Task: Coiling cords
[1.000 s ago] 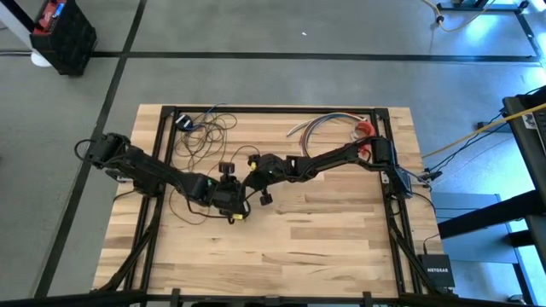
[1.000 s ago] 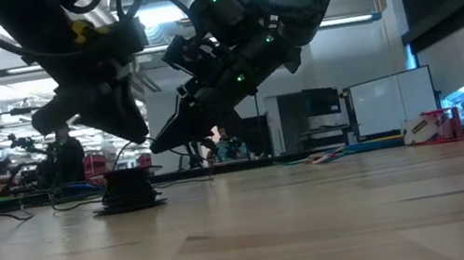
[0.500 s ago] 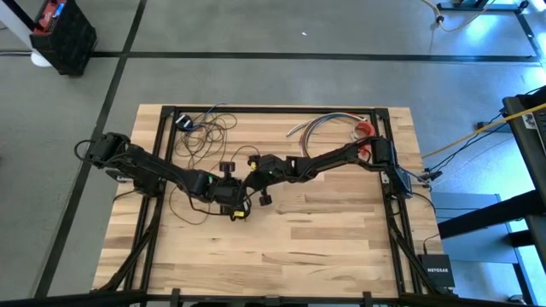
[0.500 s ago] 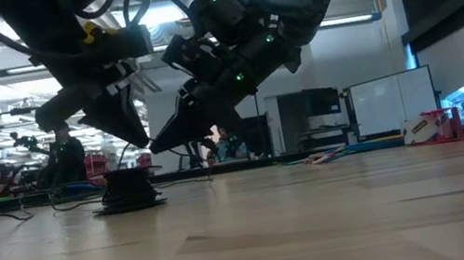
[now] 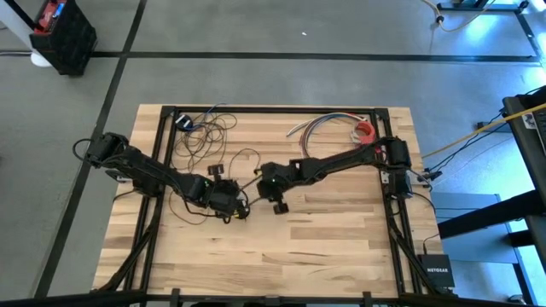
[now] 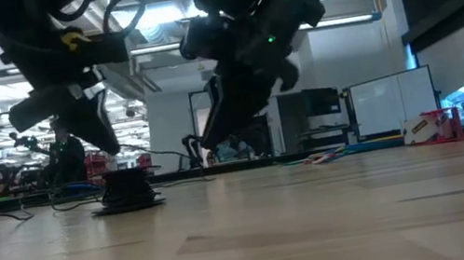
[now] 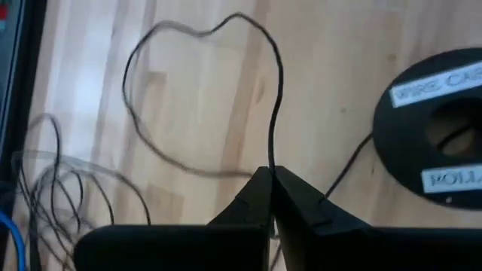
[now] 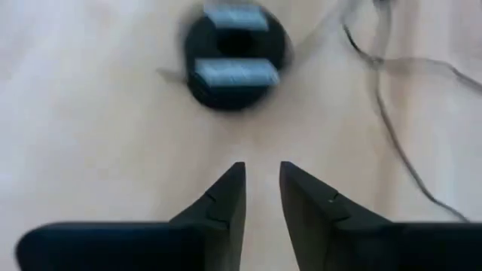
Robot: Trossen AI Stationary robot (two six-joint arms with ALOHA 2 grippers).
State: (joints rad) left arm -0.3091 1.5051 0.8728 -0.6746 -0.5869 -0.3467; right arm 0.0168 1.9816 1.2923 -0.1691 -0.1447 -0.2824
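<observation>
The cords (image 5: pixel 205 136) are lying mostly at the far left part of the table (image 5: pixel 341 247), and a thin strand is running from those loops toward the table middle, where the black puck (image 5: pixel 217 170) is resting flat. The left gripper (image 7: pixel 271 181) is pinching this strand, its fingers pressed together; the left wrist view is showing the wire loop rising from the tips. The right gripper (image 8: pixel 262 188) is hanging beside, fingers slightly apart, holding nothing, the puck lying ahead of it.
</observation>
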